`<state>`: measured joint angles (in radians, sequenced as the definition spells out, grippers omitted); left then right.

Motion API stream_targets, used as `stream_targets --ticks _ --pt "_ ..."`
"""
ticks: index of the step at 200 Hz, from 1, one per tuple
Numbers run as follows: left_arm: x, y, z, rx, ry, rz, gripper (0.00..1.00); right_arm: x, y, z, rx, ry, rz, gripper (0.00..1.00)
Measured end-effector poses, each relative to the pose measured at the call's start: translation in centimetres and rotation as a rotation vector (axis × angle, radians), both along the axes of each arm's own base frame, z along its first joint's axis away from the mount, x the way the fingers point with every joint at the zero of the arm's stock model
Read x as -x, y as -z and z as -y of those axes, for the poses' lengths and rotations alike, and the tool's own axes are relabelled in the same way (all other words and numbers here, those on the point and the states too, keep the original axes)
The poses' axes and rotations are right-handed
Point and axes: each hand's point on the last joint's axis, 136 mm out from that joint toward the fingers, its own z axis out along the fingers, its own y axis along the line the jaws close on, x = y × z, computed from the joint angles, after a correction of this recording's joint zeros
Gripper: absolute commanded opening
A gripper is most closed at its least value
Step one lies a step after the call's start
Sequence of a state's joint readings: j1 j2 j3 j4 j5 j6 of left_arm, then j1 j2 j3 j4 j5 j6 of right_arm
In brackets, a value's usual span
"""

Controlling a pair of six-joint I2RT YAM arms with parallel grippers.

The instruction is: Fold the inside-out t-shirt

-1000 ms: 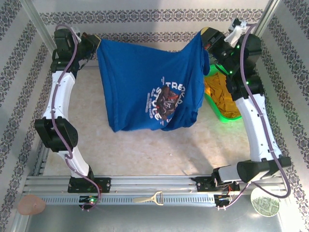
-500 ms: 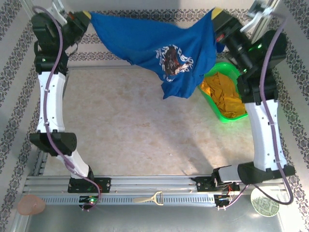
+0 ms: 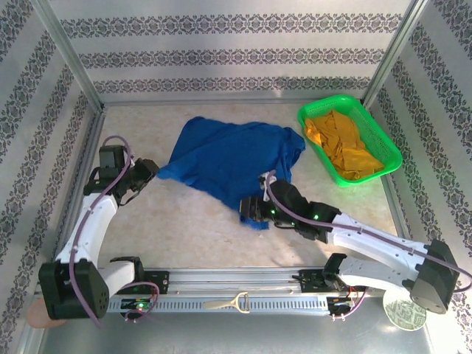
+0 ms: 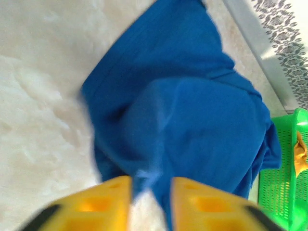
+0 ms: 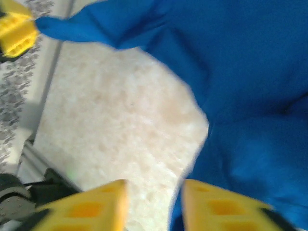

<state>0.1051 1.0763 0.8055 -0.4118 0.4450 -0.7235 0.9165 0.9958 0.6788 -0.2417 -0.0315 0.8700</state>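
The inside-out t-shirt (image 3: pixel 232 155) lies in a rumpled heap on the table, plain royal blue facing up, no print showing. My left gripper (image 3: pixel 151 171) hovers at the shirt's left corner. In the left wrist view the t-shirt (image 4: pixel 192 110) spreads ahead, and my left gripper (image 4: pixel 151 185) stands open with a tip of blue cloth lying loose in the gap. My right gripper (image 3: pixel 247 210) sits at the shirt's near edge. My right gripper (image 5: pixel 154 187) is open over bare table, the t-shirt (image 5: pixel 240 72) bordering its right finger.
A green basket (image 3: pixel 381 127) holding a mustard-yellow garment (image 3: pixel 346 144) stands at the back right, close to the shirt's right side; the basket (image 4: pixel 279 183) also edges the left wrist view. Patterned walls enclose the table. A bottle opener (image 3: pixel 228 302) lies on the front rail.
Both arms have swung down from holding the shirt stretched high at the back. The shirt has dropped onto the table, and both grippers have opened and let go of it.
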Motion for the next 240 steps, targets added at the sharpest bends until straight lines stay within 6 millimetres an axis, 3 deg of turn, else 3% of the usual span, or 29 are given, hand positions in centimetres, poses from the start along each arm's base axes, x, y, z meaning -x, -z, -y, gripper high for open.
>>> stream_targets --ticks 15,33,53,69,101,124,140,170,192,217,240 --pt "-0.5 -1.0 -0.6 -0.045 -0.010 0.033 0.64 -1.4 -1.3 2.0 -0.010 0.088 0.043 0.67" --pt "-2.0 -2.2 -1.3 -0.092 -0.010 0.053 0.66 -4.9 -3.6 5.3 -0.039 0.243 0.089 0.68" --pt "-4.9 -3.5 -1.8 -0.131 0.006 0.071 0.66 -9.4 -5.2 9.1 -0.031 0.411 0.113 0.68" --pt "-8.1 -4.1 -2.0 -0.159 0.035 0.076 0.66 -12.9 -6.0 10.9 0.003 0.493 0.107 0.68" --pt "-16.9 -3.5 -0.6 -0.241 0.155 0.066 0.66 -19.9 -5.6 11.1 0.081 0.541 0.052 0.70" --pt "-23.1 -0.9 2.0 -0.345 0.273 0.045 0.67 -23.9 -3.0 9.9 0.149 0.533 -0.014 0.71" --pt "-26.0 1.8 3.6 -0.401 0.334 0.026 0.67 -26.0 -0.6 9.2 0.201 0.531 -0.073 0.72" --pt "-26.1 9.2 4.3 -0.456 0.391 -0.119 0.67 -29.3 3.0 8.6 0.300 0.537 -0.157 0.73" --pt "-25.9 12.8 3.5 -0.504 0.398 -0.202 0.68 -30.8 4.3 8.5 0.359 0.543 -0.186 0.74" --pt "-26.7 13.8 2.9 -0.543 0.380 -0.220 0.68 -31.3 4.7 9.0 0.412 0.561 -0.204 0.75" --pt "-28.1 12.3 2.6 -0.570 0.352 -0.181 0.68 -31.2 4.6 9.6 0.445 0.574 -0.214 0.76"
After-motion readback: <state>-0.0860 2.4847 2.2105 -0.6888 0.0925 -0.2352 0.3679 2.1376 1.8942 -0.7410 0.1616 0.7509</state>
